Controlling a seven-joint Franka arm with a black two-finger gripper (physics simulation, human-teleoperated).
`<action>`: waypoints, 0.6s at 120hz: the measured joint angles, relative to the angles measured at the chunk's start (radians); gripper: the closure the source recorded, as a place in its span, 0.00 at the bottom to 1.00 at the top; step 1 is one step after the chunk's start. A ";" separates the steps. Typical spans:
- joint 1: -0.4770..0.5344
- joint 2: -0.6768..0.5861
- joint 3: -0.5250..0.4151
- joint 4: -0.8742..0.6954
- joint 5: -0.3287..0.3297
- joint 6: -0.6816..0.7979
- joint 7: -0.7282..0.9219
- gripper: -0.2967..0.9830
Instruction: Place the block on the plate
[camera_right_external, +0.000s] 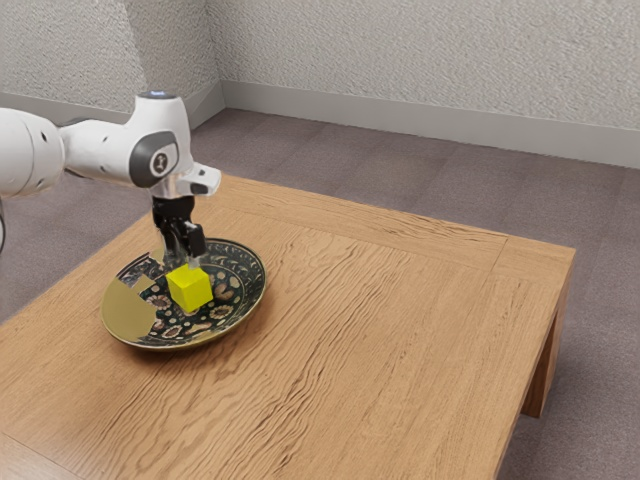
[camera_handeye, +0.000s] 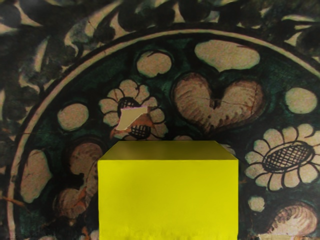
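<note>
A: What is the room like?

B: A rough, pebbly pale wall (camera_right_external: 400, 60) meets a smooth grey skirting board (camera_right_external: 400, 125), above a dull mauve-grey floor (camera_right_external: 420, 170). In front stands a wooden table (camera_right_external: 400, 340), warm brown, with dark wavy grain and a squared leg (camera_right_external: 543, 385).

A: And on it?

B: A round, shallow plate (camera_right_external: 130, 305) with a raised rim. A plain golden patch covers it toward the exterior view's left; the rest is dark and patterned. The wrist view shows cream flowers (camera_handeye: 287, 156) with cross-hatched centres and a brownish heart (camera_handeye: 217, 102) on deep green and black.

A: Where is the block?

B: The block (camera_right_external: 190, 289), a flat-sided, bright yellow cube, is within the plate's rim, over the pattern. I can't tell whether it touches the plate.

A: The gripper?

B: The black gripper (camera_right_external: 182, 258) points down right at the block, below a glossy white arm (camera_right_external: 110, 148). Whether it grasps the block, I cannot tell.
</note>
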 joint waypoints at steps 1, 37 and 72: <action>-0.001 -0.004 0.000 -0.001 0.000 -0.001 0.000 0.26; -0.025 -0.147 -0.005 -0.016 -0.009 -0.059 0.003 0.24; -0.033 -0.268 -0.003 -0.011 -0.033 -0.141 -0.004 0.23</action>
